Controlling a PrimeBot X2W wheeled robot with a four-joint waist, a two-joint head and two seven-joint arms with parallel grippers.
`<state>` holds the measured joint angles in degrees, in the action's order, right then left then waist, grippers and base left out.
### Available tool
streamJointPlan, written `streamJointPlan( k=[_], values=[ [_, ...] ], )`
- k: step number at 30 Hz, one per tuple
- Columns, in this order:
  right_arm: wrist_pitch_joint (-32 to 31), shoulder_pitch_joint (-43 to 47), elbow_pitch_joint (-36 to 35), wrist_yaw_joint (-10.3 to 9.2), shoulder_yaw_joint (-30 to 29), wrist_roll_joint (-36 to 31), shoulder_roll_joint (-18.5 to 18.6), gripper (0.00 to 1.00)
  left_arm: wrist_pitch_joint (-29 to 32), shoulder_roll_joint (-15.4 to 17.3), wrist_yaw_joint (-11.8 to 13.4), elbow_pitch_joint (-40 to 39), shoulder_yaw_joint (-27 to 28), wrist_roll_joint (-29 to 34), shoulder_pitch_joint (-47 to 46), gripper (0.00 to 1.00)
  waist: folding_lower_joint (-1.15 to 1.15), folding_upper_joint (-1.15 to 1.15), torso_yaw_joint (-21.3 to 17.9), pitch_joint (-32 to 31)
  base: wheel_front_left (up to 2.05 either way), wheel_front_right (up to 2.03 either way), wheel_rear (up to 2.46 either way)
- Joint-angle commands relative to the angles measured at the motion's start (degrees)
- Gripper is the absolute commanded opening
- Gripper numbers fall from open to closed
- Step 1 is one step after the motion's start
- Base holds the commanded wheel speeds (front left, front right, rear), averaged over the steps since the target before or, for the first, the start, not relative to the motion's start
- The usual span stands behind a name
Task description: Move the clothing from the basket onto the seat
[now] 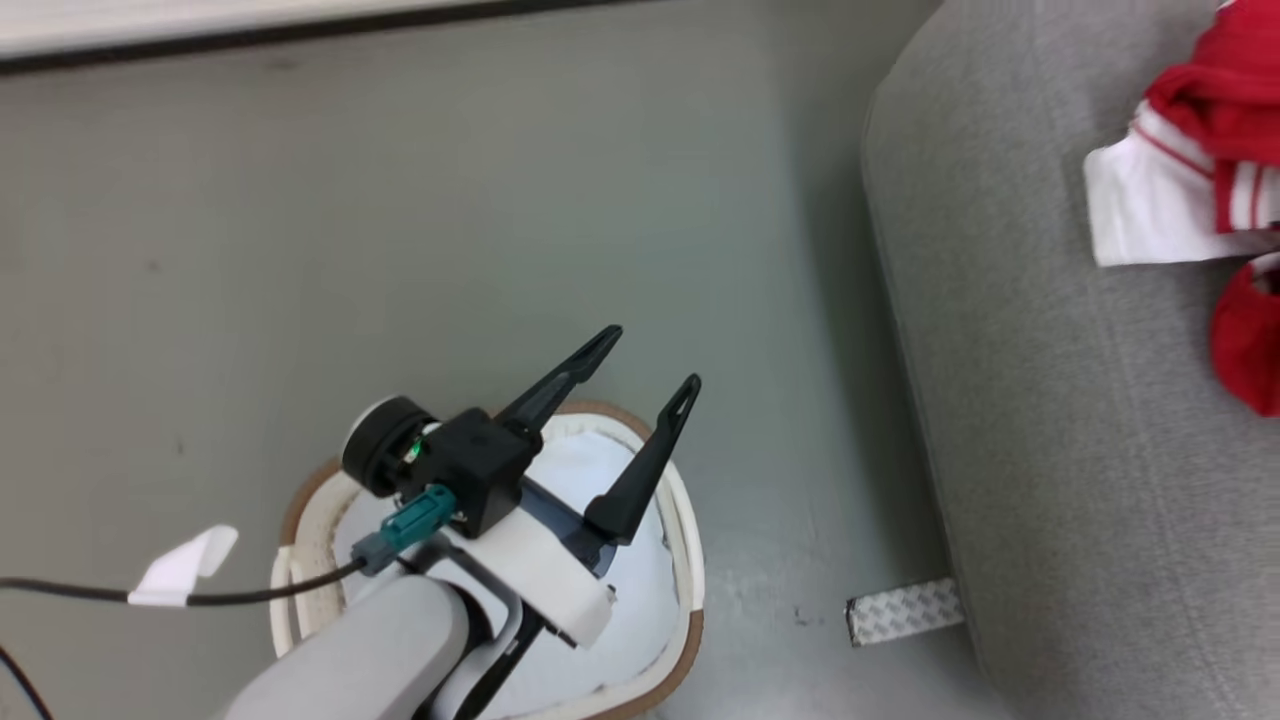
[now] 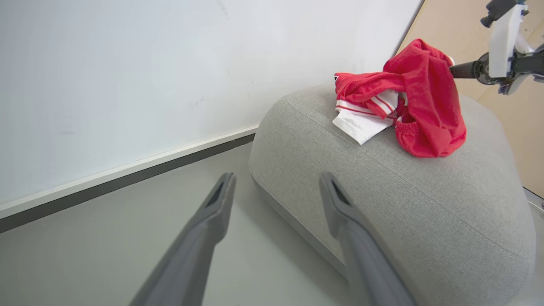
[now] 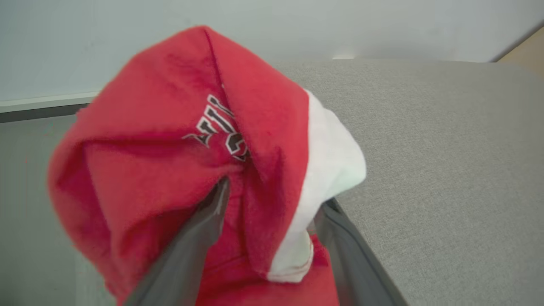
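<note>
The grey floor point(image 1: 500, 220) carries the seat point(image 1: 1080, 450), a large grey upholstered block with rounded edges.

The basket point(image 1: 690, 560) stands on the floor beside the seat, clear of its edge. A pale bluish-white cloth point(image 1: 590, 465) lies inside it.

The clothing point(image 2: 429, 106) lies bunched on top of the seat, at the end away from the basket. Red fabric, a white panel and striped trim are visible. One red fold rises off the seat surface to the right hand point(image 3: 276, 196).

Right hand: positioned over the seat top, fingers spread wide. The red and white fabric drapes over and between both fingers. No clamping of the fabric is visible.

Left hand point(image 1: 650, 360): positioned above the basket, off the seat, fingers fully apart and pointing toward the seat. It holds nothing and is well apart from the clothing.

A small patterned metallic strip point(image 1: 905, 612) lies on the floor, touching the base of the seat.
</note>
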<state>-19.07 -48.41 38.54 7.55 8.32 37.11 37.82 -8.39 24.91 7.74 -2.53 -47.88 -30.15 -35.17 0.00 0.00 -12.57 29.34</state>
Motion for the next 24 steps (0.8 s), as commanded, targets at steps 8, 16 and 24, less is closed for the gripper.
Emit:
streamJointPlan(
  k=[8,16,24],
  values=[
    [-0.2,4.1,-9.9,-0.13,6.2,-4.1,6.8,1.00,-2.5,0.6,2.3,1.6,1.8,-3.1,5.2,1.00,0.00,0.00,-2.0,-12.6,0.00,0.00,0.00],
    [1.8,7.8,-27.9,-0.14,4.3,-2.6,8.5,1.00,-5.1,1.9,5.9,0.0,6.9,-6.1,9.7,1.00,0.00,0.00,-0.1,-20.5,0.00,0.00,0.00],
    [7.6,17.6,-39.6,-0.14,1.2,-4.1,-1.0,1.00,-6.7,3.3,11.3,-3.0,16.0,-5.8,15.0,1.00,0.00,0.00,4.2,-23.4,0.00,0.00,0.00]
  ],
)
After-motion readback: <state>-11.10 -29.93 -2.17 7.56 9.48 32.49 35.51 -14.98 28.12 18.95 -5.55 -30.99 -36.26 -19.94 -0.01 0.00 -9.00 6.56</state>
